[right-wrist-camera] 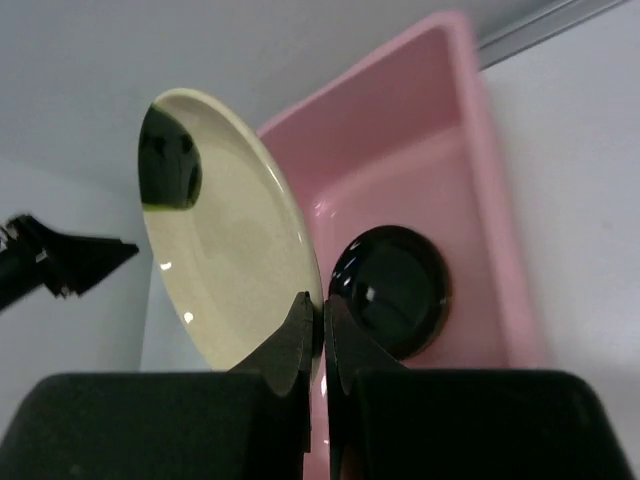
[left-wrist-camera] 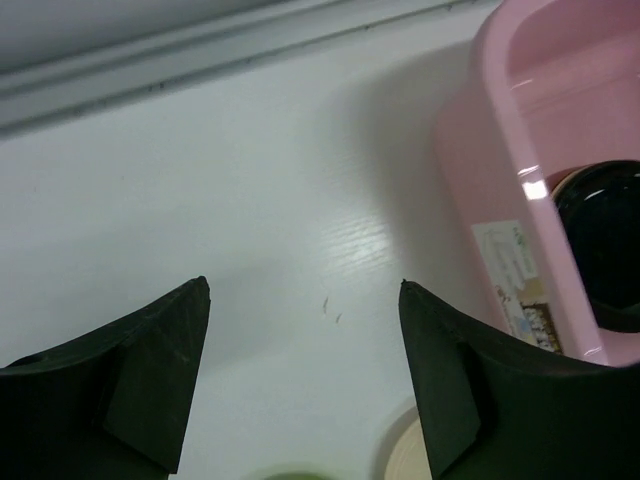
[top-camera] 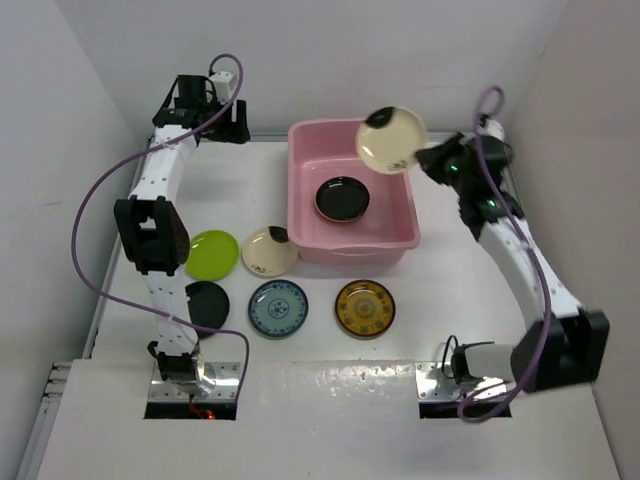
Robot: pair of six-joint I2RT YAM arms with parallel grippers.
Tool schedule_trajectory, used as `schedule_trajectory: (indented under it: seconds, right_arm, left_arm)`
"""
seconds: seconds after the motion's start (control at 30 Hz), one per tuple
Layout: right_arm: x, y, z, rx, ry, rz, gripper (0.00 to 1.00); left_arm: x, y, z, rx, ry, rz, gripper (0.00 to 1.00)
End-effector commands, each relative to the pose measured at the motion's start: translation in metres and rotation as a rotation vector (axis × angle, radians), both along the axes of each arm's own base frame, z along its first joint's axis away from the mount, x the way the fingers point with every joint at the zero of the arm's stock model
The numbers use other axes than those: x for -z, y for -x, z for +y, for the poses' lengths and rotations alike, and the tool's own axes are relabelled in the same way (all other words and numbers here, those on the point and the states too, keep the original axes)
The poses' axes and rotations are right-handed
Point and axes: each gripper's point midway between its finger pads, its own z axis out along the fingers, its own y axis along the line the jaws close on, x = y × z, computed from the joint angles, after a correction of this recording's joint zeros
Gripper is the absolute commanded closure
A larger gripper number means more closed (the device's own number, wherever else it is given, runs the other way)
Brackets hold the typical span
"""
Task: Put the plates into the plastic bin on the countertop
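The pink plastic bin (top-camera: 303,210) stands at the back middle of the countertop (top-camera: 470,300), with a black plate (top-camera: 342,198) lying in it. My right gripper (top-camera: 425,155) is shut on the rim of a cream plate (top-camera: 390,140) with a black patch, holding it tilted in the air over the bin's right rear corner. In the right wrist view the cream plate (right-wrist-camera: 230,260) is pinched between the fingers (right-wrist-camera: 300,335), above the black plate (right-wrist-camera: 395,290). My left gripper (left-wrist-camera: 305,290) is open and empty, left of the bin (left-wrist-camera: 490,180).
On the countertop in front of the bin lie a lime green plate (top-camera: 212,253), a cream plate (top-camera: 268,250), a black plate (top-camera: 208,303) partly under the left arm, a blue-patterned plate (top-camera: 278,307) and a yellow-brown plate (top-camera: 364,307). White walls close in the sides and back.
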Motion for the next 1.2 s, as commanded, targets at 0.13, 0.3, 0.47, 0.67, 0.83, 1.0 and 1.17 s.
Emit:
schedule_trajectory:
  seconds: [0.13, 0.3, 0.47, 0.67, 0.83, 1.0, 1.17]
  right_arm:
    - [0.091, -0.04, 0.082, -0.262, 0.247, 0.326, 1.0]
    - [0.134, -0.063, 0.099, -0.289, 0.249, 0.413, 1.0]
    - [0.16, -0.075, 0.113, -0.335, 0.266, 0.45, 1.0]
    - [0.171, -0.078, 0.118, -0.364, 0.281, 0.48, 0.39]
    - [0.103, -0.072, 0.125, -0.42, 0.397, 0.329, 0.23]
    - [0.045, -0.01, 0.106, -0.409, 0.389, 0.18, 0.31]
    - [0.09, 0.107, 0.077, -0.403, 0.31, 0.3, 0.85]
  left_arm:
    - [0.003, 0.032, 0.037, -0.032, -0.033, 0.033, 0.18]
    - [0.034, 0.051, 0.056, -0.058, -0.051, 0.115, 0.18]
    - [0.037, 0.056, 0.064, -0.072, -0.029, 0.131, 0.18]
    - [0.034, 0.055, 0.063, -0.059, -0.03, 0.119, 0.18]
    - [0.025, 0.052, 0.061, -0.053, -0.026, 0.099, 0.18]
    - [0.021, 0.05, 0.06, -0.046, -0.021, 0.089, 0.18]
    - [0.029, 0.061, 0.064, -0.049, -0.025, 0.112, 0.19]
